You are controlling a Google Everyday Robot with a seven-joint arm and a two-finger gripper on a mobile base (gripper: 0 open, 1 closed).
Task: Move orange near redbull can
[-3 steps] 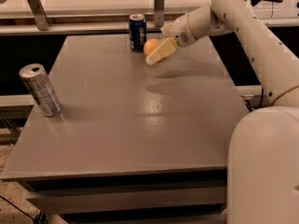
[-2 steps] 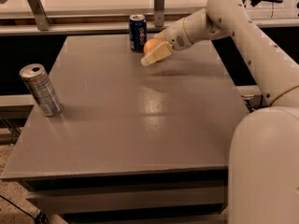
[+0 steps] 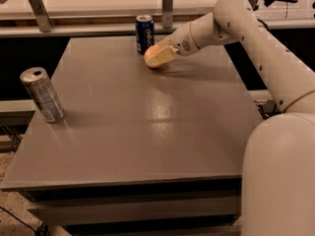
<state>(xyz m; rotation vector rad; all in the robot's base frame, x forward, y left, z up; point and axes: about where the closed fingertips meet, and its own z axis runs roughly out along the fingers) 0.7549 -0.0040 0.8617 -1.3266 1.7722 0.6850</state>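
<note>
The orange [image 3: 149, 53] is at the far middle of the grey table [image 3: 147, 132], just right of a short dark blue can [image 3: 144, 33]. My gripper [image 3: 158, 58] reaches in from the right, and its pale fingers [image 3: 163, 56] are closing on the orange and cover most of it. The orange is low, at or just above the tabletop. The redbull can [image 3: 42, 94], tall, slim and silver-grey, stands upright near the table's left edge, well away from the gripper.
My white arm [image 3: 256, 38] spans the right side above the table, and the robot's body [image 3: 280, 181] fills the lower right. A counter with metal rails [image 3: 98, 23] runs behind the table's far edge.
My gripper has moved left and slightly toward the camera, and is now closing on the orange. Both cans have stayed put.
</note>
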